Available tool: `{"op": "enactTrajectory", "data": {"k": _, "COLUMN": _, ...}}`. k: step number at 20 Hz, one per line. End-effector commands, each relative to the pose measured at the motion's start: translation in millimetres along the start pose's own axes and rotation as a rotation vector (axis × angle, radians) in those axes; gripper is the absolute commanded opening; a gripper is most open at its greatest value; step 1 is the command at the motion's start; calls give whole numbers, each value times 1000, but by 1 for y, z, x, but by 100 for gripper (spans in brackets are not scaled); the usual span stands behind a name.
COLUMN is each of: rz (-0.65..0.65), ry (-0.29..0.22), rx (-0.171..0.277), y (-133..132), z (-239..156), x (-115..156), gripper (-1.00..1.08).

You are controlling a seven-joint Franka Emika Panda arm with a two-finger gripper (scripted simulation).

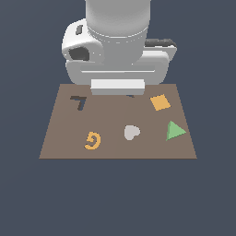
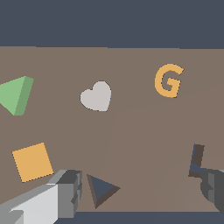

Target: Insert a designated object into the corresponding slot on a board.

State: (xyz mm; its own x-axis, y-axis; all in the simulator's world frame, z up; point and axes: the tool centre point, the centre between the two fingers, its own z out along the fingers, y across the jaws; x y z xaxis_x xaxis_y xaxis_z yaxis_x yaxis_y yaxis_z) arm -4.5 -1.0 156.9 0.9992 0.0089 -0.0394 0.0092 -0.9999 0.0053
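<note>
The light-green triangle [image 1: 175, 131] lies flat on the brown board [image 1: 115, 150] near the edge at the exterior view's right. In the wrist view the triangle [image 2: 17, 94] lies away from the fingers. The dark triangular slot [image 2: 101, 189] sits close to one finger [image 2: 65, 192]. In the exterior view the arm hides nearly all of the slot, leaving a dark sliver [image 1: 130, 96]. My gripper [image 1: 117, 90] hovers over the board's far edge, open and empty [image 2: 140, 192], well apart from the triangle.
On the board [image 2: 131, 131] lie an orange square [image 1: 160, 102] [image 2: 32, 161], a grey heart [image 1: 131, 132] [image 2: 97, 96] and an orange letter G [image 1: 92, 140] [image 2: 168, 80]. A dark hook-shaped cutout [image 1: 79, 102] [image 2: 197, 160] is near the other finger [image 2: 214, 188].
</note>
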Motion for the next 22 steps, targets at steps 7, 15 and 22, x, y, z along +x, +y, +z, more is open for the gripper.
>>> {"op": "enactTrajectory", "data": {"k": 7, "rz": 12, "ry": 1, "rx": 1, "y": -8, "z": 4, "x": 1, "gripper": 100}}
{"op": "enactTrajectory", "data": {"k": 15, "rz": 64, "ry": 8, "rx": 3, "y": -43, "z": 22, "x": 9, "gripper": 100}}
{"op": "enactTrajectory", "data": {"k": 22, "rz": 141, "ry": 17, "rx": 6, "y": -94, "z": 49, "x": 25, "gripper": 100}}
